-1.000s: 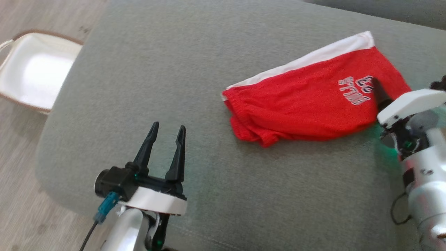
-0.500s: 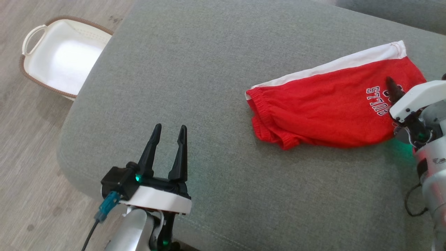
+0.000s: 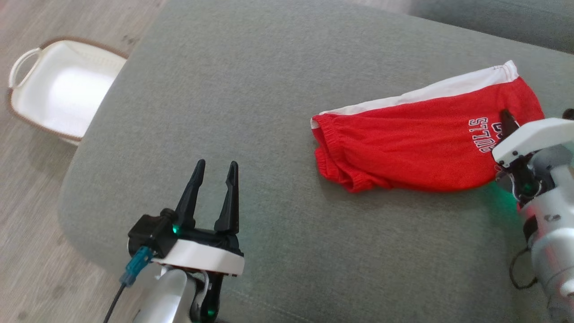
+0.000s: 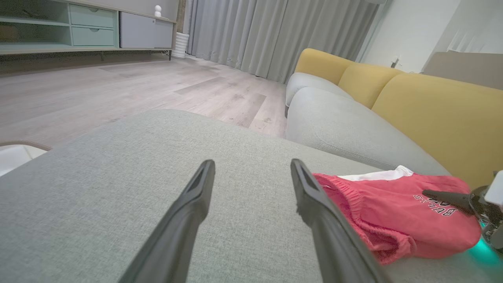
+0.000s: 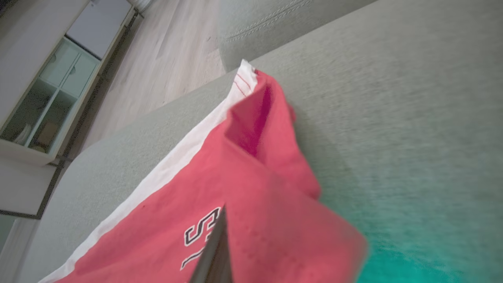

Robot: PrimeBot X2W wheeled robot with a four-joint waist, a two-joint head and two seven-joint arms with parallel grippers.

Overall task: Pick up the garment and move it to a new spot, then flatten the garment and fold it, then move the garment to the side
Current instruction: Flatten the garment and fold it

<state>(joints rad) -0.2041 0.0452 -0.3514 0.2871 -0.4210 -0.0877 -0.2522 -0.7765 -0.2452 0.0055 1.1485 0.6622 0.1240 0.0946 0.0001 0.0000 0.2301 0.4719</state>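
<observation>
Red shorts — light, limp, will sag | right gripper pinched shut on printed leg end | best hold likely hem corners | left gripper wide, empty

a home living room: grey fabric sofa, mustard-yellow back cushions, long grey curtains, pale wood-plank floor, mint-green sideboard.

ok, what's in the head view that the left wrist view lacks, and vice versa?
Head view: the blue connector below the left pincer, and the right arm's silver forearm. Left wrist view: yellow sofa back, curtains, cabinet. Both: grey cushion, red shorts, right pincer on the lettering, white basket, and the left pincer standing open.
</observation>
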